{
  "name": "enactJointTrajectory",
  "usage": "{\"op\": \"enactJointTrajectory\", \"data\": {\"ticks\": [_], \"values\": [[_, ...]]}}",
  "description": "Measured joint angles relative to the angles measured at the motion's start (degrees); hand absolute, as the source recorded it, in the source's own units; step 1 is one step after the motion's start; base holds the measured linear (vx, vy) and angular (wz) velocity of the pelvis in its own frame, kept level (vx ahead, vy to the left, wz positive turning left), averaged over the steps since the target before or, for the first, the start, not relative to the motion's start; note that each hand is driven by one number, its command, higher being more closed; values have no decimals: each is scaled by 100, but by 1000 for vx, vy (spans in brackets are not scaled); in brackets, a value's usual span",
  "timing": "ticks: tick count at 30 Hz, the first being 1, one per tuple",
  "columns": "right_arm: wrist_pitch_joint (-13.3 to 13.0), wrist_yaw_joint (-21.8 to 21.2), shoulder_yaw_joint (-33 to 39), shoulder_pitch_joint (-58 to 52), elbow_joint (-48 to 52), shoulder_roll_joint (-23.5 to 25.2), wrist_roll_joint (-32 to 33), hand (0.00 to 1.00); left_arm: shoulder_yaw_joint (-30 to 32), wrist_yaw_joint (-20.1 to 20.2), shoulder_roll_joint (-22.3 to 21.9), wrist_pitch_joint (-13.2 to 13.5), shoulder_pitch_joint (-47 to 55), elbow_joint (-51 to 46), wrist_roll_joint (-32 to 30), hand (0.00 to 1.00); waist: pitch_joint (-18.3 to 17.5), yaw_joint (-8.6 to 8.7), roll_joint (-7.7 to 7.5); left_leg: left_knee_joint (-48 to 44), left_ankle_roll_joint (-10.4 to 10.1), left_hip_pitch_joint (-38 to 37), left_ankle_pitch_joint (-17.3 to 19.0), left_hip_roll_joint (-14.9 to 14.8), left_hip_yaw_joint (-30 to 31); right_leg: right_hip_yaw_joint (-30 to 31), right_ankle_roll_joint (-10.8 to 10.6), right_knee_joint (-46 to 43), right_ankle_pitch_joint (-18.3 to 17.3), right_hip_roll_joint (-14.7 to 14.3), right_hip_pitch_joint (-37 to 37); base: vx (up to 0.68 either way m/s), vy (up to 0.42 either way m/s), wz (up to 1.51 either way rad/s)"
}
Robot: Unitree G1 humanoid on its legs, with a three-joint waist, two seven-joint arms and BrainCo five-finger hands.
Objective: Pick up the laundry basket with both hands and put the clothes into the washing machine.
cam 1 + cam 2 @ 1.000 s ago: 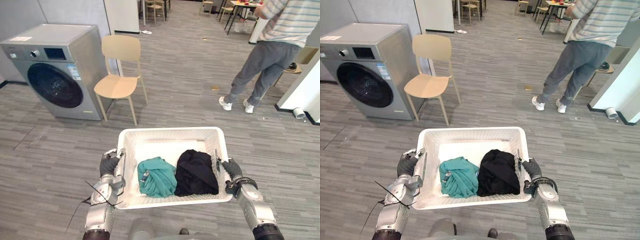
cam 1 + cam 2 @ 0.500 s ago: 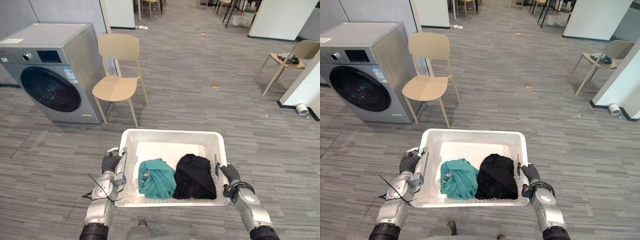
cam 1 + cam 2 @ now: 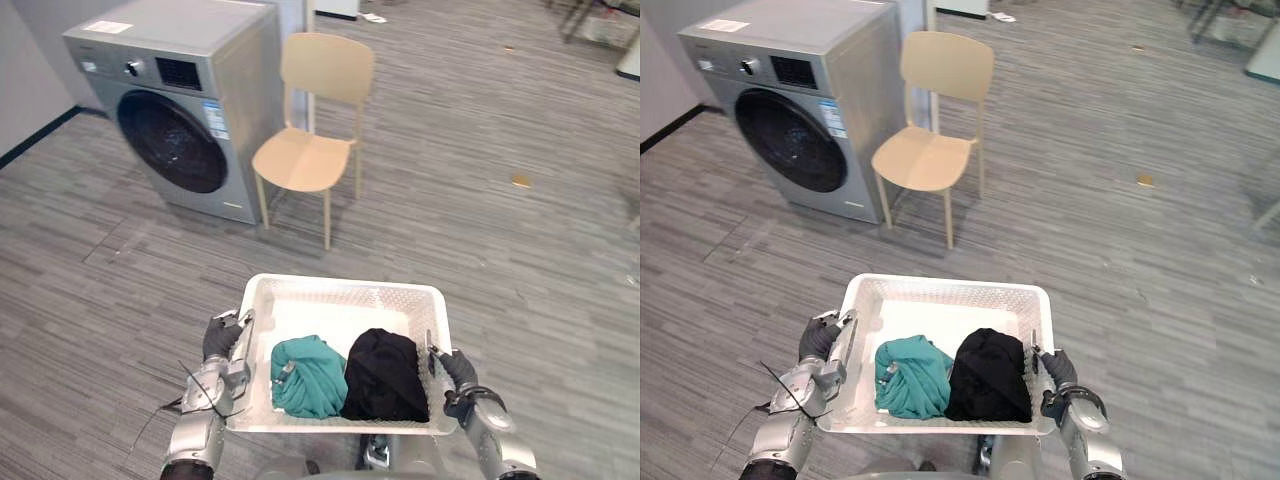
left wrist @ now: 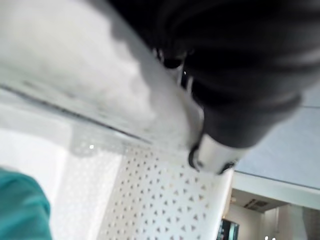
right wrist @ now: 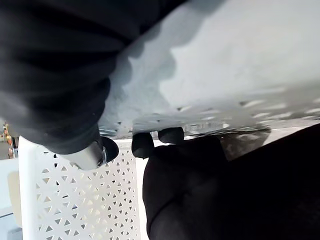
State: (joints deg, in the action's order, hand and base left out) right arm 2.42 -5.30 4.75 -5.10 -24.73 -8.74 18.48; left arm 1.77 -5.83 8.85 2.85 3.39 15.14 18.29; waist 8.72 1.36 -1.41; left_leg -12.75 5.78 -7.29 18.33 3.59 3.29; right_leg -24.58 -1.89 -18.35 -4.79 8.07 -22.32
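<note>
I carry a white perforated laundry basket [image 3: 340, 292] in front of me, above the floor. A teal garment [image 3: 306, 375] lies in its near left part and a black garment [image 3: 386, 375] beside it on the right. My left hand [image 3: 220, 340] is curled over the basket's left rim. My right hand [image 3: 457, 370] grips the right rim, its dark fingertips [image 5: 171, 135] hooked over the edge above the black garment [image 5: 210, 195]. The grey washing machine [image 3: 190, 110] stands at the far left with its round dark door [image 3: 170, 142] closed.
A tan wooden chair [image 3: 312, 140] stands just right of the washing machine, between it and the open grey plank floor [image 3: 520, 260]. A small tan scrap [image 3: 521, 181] lies on the floor at the far right.
The camera has turned left and moved closer: the washing machine and chair now sit larger and nearer the middle. The basket stays held in both hands.
</note>
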Motion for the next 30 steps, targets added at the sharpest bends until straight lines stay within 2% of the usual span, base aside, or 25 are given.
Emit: {"op": "enactJointTrajectory", "data": {"ticks": [1, 2, 3, 4, 5, 6, 7, 9, 10, 11, 13, 14, 15, 16, 17, 18, 19, 20, 21, 23, 25, 26, 27, 29, 30], "values": [[0, 21, 2, 0, 53, 10, 3, 100, 8, 18, 9, -14, -46, -1, -14, 100, -7, 54, -4, 219, -59, -319, 62, -11, 62, -28, 68, 708, 593, -149, 0, 713, -72, 39], [0, 36, 12, -3, 71, 12, 5, 100, 8, 29, 7, -14, -64, -1, -31, 100, -34, 108, 25, 291, -121, -441, 96, -39, 124, 98, 243, 756, 948, -242, 26, 739, -80, 47], [1, 44, 116, -5, 74, 31, 5, 100, 0, 54, -35, -17, -113, -1, -62, 100, -78, 128, 150, 144, -232, -489, 159, -192, 176, 430, 728, 621, 1262, -498, 21, 884, -73, 9], [8, 33, 163, 11, 74, 36, 1, 100, 10, 68, -79, -15, -124, -31, -114, 100, -82, 53, 327, -411, -333, -348, 149, -418, 141, 486, 869, 464, 982, -716, 104, 733, -49, -15], [10, 24, 168, 8, 81, 70, 2, 100, 14, 73, -62, -21, -141, -30, -123, 100, -81, 67, 362, -1088, -589, -165, 1, -501, 116, 428, 916, 313, 767, -790, 230, 727, -44, -26], [10, 25, 186, -46, 90, 87, 6, 100, 9, 91, -55, -29, -148, -27, -137, 100, -71, 90, 380, -1718, -953, 16, -207, -544, 116, 397, 900, 255, 580, -846, 410, 732, -51, 6], [6, 30, 216, -215, 183, 68, 68, 100, 1, 179, -120, -48, -53, -26, -191, 100, 3, 96, 493, -3785, -2144, 602, -1310, -693, 165, 407, 845, 321, 197, -1011, 1108, 721, -32, 10], [2, 36, 211, -206, 182, -69, 112, 100, -12, 221, -243, -43, -10, -33, -182, 100, 63, 10, 622, -5887, -2143, 1337, -1493, -943, 56, 491, 846, 566, 23, -1209, 1859, 728, 24, -15], [-25, 36, 205, -190, 182, -108, 116, 100, -1, 233, -284, -41, -1, -75, -159, 100, 105, -109, 627, -6862, -2024, 1855, -1432, -1143, -130, 640, 847, 846, 23, -1272, 2425, 616, 55, -56], [-93, 36, 176, -178, 182, -104, 121, 100, 33, 234, -287, -32, 35, -168, -153, 100, 164, -260, 601, -7245, -1566, 2265, -1205, -1471, -431, 854, 846, 1080, 23, -1233, 2895, 480, 58, -63], [-135, 36, 126, -129, 184, -93, 128, 100, 102, 237, -283, -13, 42, -204, -152, 100, 173, -404, 595, -6827, -1038, 2847, -874, -2007, -793, 1031, 813, 1284, 4, -1053, 3360, 586, 198, -67], [-140, 37, 103, -75, 186, -92, 128, 100, 127, 223, -269, -2, 32, -228, -144, 100, 233, -413, 504, -6022, -946, 3096, -797, -2266, -1018, 1107, 641, 1279, -99, -829, 3547, 616, 293, -54], [-140, 40, 101, -52, 186, -89, 128, 100, 128, 216, -261, 0, 22, -228, -130, 100, 241, -412, 495, -5449, -950, 3147, -790, -2344, -1126, 1153, 539, 1271, -160, -702, 3644, 501, 342, -35], [-148, 52, 97, -39, 192, -118, 128, 100, 111, 205, -267, 6, 10, -236, -103, 100, 228, -348, 535, -3984, -933, 3112, -816, -2342, -1187, 1224, 394, 1245, -249, -506, 3807, 512, 433, -34], [-162, 78, 80, -35, 219, -139, 147, 100, 109, 203, -275, 6, 9, -312, -103, 100, 216, -349, 553, -2352, -1036, 2909, -930, -2171, -905, 1330, 137, 1113, -409, -297, 3882, 511, 470, -42], [-169, 108, 47, -37, 266, -158, 164, 100, 109, 200, -279, 7, 33, -376, -103, 100, 193, -370, 599, -1654, -1030, 2773, -1114, -2083, -604, 1427, -33, 1037, -532, -226, 3900, 504, 538, -84], [-181, 151, -84, -32, 403, -258, 175, 100, 134, 160, -281, 39, 138, -497, -94, 100, 55, -434, 810, -861, -961, 2572, -1867, -2069, 46, 1706, -455, 843, -887, -184, 3877, 491, 586, -94], [-203, 156, -133, 56, 387, -247, 175, 100, 171, 137, -242, 78, 168, -553, -37, 100, 51, -465, 727, -1272, -1764, 2698, -1816, -2009, 148, 1801, -749, 762, -1207, 2, 3955, 523, 677, -69], [-195, 205, -110, 105, 371, -13, 175, 100, 168, 85, -52, 39, -10, -483, -38, 100, 56, -354, 370, -1825, -1481, 2903, -1418, -1699, -103, 1793, -856, 699, -1249, 385, 3973, 407, 533, -20], [-195, 170, -113, 104, 398, 45, 175, 100, 151, 77, 106, 21, -67, -489, -32, 100, 35, -354, 196, -2021, -1289, 2949, -1185, -1445, -233, 1775, -936, 632, -891, 670, 3913, 347, 415, 9], [-193, 163, -55, 70, 472, 55, 176, 100, 65, 73, 149, 26, -89, -582, -38, 100, 27, -322, 185, -1954, -1040, 2828, -1040, -1105, -390, 1748, -1155, 337, -122, 996, 3751, 322, 372, 16], [-191, 163, -47, 59, 518, 59, 176, 100, 57, 69, 154, 32, -99, -585, -37, 100, 26, -323, 184, -1914, -986, 2766, -1008, -1037, -428, 1759, -1146, 106, 23, 1080, 3642, 248, 296, 7], [-187, 160, -40, 49, 572, 69, 175, 100, 57, 60, 174, 45, -102, -605, -37, 100, 25, -349, 183, -1797, -873, 2575, -943, -930, -522, 1881, -1095, -505, 447, 1246, 3313, 169, 200, 1], [-186, 158, -29, 47, 589, 111, 175, 100, 31, 51, 212, 71, -98, -650, -37, 100, 21, -356, 176, -1517, -746, 2279, -940, -848, -601, 2035, -925, -1193, 937, 1354, 2950, 214, 235, -1], [-186, 154, -17, 48, 609, 143, 174, 100, 27, 49, 227, 88, -105, -667, -37, 100, 21, -353, 176, -1400, -712, 2212, -945, -848, -616, 2032, -896, -1453, 800, 1339, 2804, 152, 168, -8]]}}
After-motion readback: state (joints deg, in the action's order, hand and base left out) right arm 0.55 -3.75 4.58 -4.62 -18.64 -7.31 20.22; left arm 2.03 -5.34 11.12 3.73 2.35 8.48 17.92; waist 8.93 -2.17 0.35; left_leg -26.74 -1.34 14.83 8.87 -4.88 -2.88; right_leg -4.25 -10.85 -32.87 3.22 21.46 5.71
